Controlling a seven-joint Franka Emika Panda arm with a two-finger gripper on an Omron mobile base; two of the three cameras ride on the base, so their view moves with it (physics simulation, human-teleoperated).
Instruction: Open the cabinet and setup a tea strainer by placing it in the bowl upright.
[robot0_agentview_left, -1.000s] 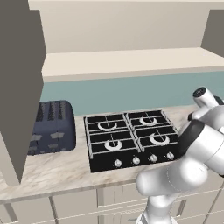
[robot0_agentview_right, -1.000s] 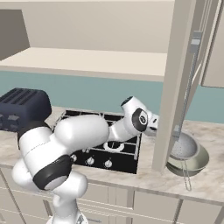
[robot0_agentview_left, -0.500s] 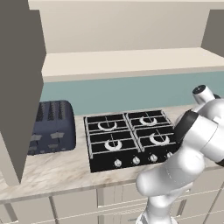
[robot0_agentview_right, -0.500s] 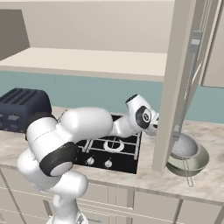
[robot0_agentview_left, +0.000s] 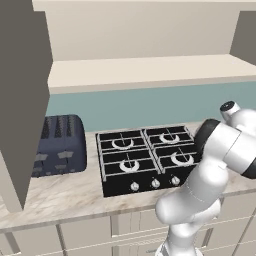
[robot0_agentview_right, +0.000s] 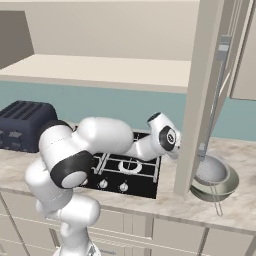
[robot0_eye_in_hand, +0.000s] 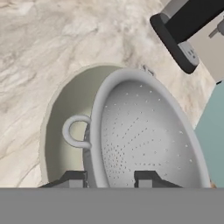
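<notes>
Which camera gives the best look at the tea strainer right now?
The hand view: the tea strainer looms close, its mesh cup sitting in the bowl. The right base view shows it small, beside the open cabinet door, its handle poking over the rim.

Left base view sits behind the arm (robot0_agentview_left: 210, 195) on its left, looks forward and down across the counter (robot0_agentview_left: 60, 192), mid distance; takes in the toaster (robot0_agentview_left: 57, 145), the cooktop (robot0_agentview_left: 145, 157) and the backsplash wall.

Right base view sits behind the arm on its right, same forward-down aim, similar range; covers the same cooktop (robot0_agentview_right: 127, 167) and toaster (robot0_agentview_right: 20, 125), plus the open cabinet door (robot0_agentview_right: 205, 95) and the bowl (robot0_agentview_right: 217, 182) on the counter's right end.

Both base views share cooktop, toaster, counter and arm.

Hand view looks steeply down from very close onto the tea strainer (robot0_eye_in_hand: 144, 131) in the bowl (robot0_eye_in_hand: 65, 122), marble counter around.
</notes>
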